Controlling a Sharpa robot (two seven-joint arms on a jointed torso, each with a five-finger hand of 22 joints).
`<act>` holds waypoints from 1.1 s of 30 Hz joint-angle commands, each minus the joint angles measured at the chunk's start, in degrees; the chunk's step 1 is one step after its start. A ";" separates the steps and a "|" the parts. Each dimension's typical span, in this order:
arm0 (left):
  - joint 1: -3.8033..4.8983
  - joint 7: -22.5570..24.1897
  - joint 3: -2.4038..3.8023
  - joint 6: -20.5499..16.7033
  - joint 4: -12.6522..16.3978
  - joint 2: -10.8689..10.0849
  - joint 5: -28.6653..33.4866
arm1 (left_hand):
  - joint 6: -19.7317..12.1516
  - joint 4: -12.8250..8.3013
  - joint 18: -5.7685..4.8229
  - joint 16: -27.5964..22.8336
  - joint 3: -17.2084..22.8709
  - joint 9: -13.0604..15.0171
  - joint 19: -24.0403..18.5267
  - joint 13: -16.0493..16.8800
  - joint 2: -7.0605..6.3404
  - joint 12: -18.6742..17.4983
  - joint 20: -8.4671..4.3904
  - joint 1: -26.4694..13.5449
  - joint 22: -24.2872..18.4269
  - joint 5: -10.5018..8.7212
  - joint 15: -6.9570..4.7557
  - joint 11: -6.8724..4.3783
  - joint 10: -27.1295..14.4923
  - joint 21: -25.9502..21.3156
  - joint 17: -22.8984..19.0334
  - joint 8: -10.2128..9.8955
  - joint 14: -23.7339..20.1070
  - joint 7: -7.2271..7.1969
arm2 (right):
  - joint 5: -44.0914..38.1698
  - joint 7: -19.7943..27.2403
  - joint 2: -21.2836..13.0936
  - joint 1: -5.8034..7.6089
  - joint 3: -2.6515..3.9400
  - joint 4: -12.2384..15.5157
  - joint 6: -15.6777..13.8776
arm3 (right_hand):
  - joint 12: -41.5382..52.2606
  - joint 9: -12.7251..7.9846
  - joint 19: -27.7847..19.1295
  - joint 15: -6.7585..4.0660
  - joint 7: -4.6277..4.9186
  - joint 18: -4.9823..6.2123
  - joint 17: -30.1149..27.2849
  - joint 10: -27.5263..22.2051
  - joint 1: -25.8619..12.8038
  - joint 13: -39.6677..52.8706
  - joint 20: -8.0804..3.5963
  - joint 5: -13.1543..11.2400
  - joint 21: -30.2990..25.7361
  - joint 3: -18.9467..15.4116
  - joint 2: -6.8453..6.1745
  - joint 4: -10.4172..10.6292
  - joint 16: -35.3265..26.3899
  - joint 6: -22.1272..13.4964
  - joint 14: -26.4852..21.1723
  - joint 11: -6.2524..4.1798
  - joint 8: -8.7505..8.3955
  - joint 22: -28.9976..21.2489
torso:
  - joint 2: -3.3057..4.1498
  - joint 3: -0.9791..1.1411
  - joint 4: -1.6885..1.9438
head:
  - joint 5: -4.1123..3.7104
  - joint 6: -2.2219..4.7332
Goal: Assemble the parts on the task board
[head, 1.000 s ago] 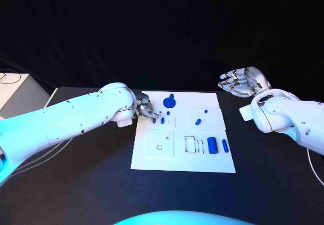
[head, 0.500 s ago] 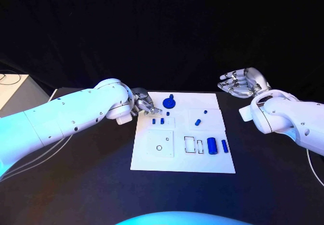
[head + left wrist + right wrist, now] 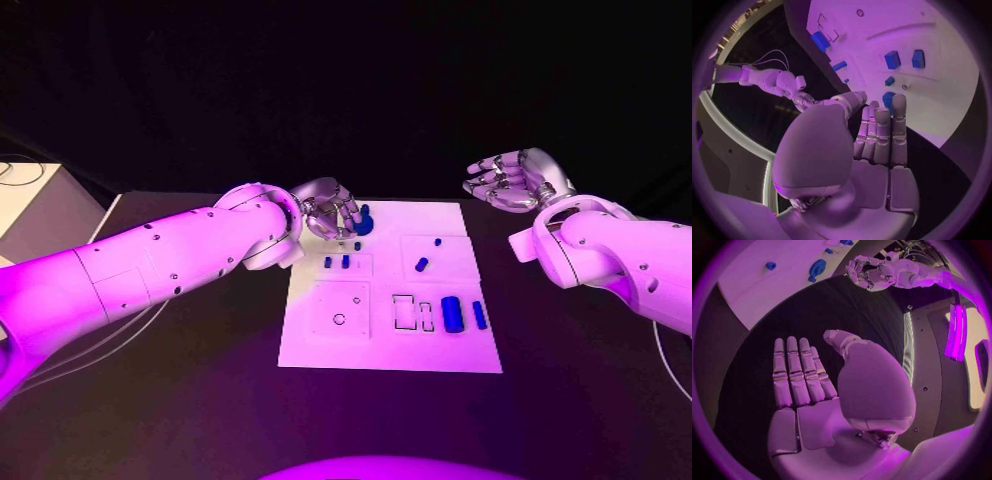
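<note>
The white task board (image 3: pixel 389 345) lies mid-table with blue parts on it. My left hand (image 3: pixel 330 211) hovers over its far left corner with part-curled fingers (image 3: pixel 879 135) and holds nothing. Just beside it lies a round blue part (image 3: pixel 365 222). Two small pegs (image 3: pixel 336 262) stand below the hand, seen again as two pegs (image 3: pixel 904 58) in the left wrist view. A short piece (image 3: pixel 421 264), a thick cylinder (image 3: pixel 451 312) and a slim one (image 3: pixel 479 314) lie farther right. My right hand (image 3: pixel 508 180) hangs off the board's far right corner, empty, fingers (image 3: pixel 795 372) flat.
Outlined recesses (image 3: pixel 413 310) and a small ring hole (image 3: pixel 339 316) mark the board's near half. A pale box (image 3: pixel 32 205) stands at the table's far left. Black tabletop (image 3: pixel 173 400) surrounds the board. The right wrist view shows my left hand (image 3: pixel 873 271) across the table.
My left hand has moved away from the two small pegs and toward the board's far edge, beside the round blue part. The right hand has stayed put.
</note>
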 commanded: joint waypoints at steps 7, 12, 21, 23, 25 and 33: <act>-0.76 7.12 -1.63 -4.33 -4.24 3.28 -12.10 | 0.99 0.71 0.77 3.10 -2.84 -2.57 -0.43 -2.72 -1.38 -1.49 0.73 -3.72 0.35 -0.91 0.65 0.54 -1.48 0.17 0.22 -1.21 1.90 -0.53 | -0.18 1.14 0.05 -0.02 0.01 0.21 0.37 | -0.02 -0.08 -0.39 0.20 0.43 0.35 -0.11 -0.38 -0.04 -0.06 -0.17 0.42 0.03 0.08 0.26 -0.31 -0.25 -0.06 0.08 0.05 -0.19 -0.12 | 0.18 -0.08 -0.15 | -0.08 0.24; -0.88 5.61 -2.10 -3.73 -5.76 4.64 -14.91 | 2.04 0.56 0.81 4.84 -3.23 -3.45 0.26 -3.51 -1.19 -1.54 0.63 -3.47 0.56 -0.78 0.49 0.35 -0.99 0.54 1.26 -1.51 3.48 -1.14 | -0.18 1.22 0.05 -0.01 0.02 0.30 0.32 | -0.02 -0.09 -0.40 0.20 0.43 0.35 -0.13 -0.39 -0.01 -0.06 -0.17 0.48 0.02 0.11 0.26 -0.34 -0.26 -0.07 0.08 0.05 -0.20 -0.15 | 0.17 -0.11 -0.12 | -0.18 0.15; -0.94 1.54 -2.36 -0.50 -7.50 6.19 -18.43 | 4.07 0.56 0.44 6.36 -3.32 -4.74 2.10 -4.93 -1.16 -2.36 0.57 -3.43 2.36 -0.54 0.52 0.44 -1.07 2.07 1.32 -2.06 4.40 -1.36 | -0.18 1.22 -0.01 0.00 0.02 0.52 0.28 | -0.03 -0.10 -0.43 0.20 0.44 0.35 -0.17 -0.41 0.05 -0.06 -0.16 0.67 0.02 0.18 0.26 -0.41 -0.27 -0.07 0.09 0.06 -0.22 -0.22 | 0.09 -0.05 -0.04 | -0.30 -0.14; -0.95 1.12 -2.37 -0.23 -7.66 6.37 -18.78 | 4.25 0.52 0.44 6.44 -3.26 -4.86 2.11 -5.06 -1.12 -2.43 0.57 -3.35 2.37 -0.50 0.52 0.44 -1.03 2.09 1.25 -2.13 4.41 -1.40 | -0.18 1.22 -0.02 0.00 0.02 0.55 0.27 | -0.03 -0.10 -0.43 0.20 0.44 0.35 -0.17 -0.41 0.05 -0.06 -0.16 0.67 0.02 0.18 0.26 -0.41 -0.27 -0.07 0.09 0.06 -0.22 -0.22 | 0.10 -0.05 -0.04 | -0.31 -0.15; -0.95 0.65 -2.38 -0.03 -7.86 6.60 -19.18 | 4.35 0.48 0.46 6.48 -3.21 -4.98 2.05 -5.18 -1.10 -2.51 0.57 -3.28 2.30 -0.45 0.52 0.45 -1.03 2.05 1.08 -2.22 4.35 -1.42 | -0.18 1.22 -0.02 0.01 0.02 0.58 0.27 | -0.03 -0.10 -0.43 0.20 0.44 0.35 -0.17 -0.41 0.05 -0.06 -0.16 0.67 0.02 0.18 0.26 -0.41 -0.27 -0.07 0.09 0.06 -0.22 -0.22 | 0.05 -0.05 -0.02 | -0.33 -0.17; -0.97 -0.57 -2.40 1.26 -8.68 7.46 -20.40 | 5.00 0.21 0.36 6.93 -2.69 -5.55 2.48 -5.78 -0.79 -2.85 0.57 -2.78 2.91 -0.33 0.54 0.48 -0.87 2.56 0.93 -2.61 4.44 -1.44 | -0.18 1.24 0.02 0.01 0.02 0.62 0.30 | -0.03 -0.10 -0.43 0.20 0.44 0.35 -0.17 -0.41 0.05 -0.06 -0.16 0.67 0.02 0.18 0.26 -0.41 -0.27 -0.07 0.09 0.06 -0.22 -0.22 | 0.03 -0.09 -0.11 | -0.31 -0.25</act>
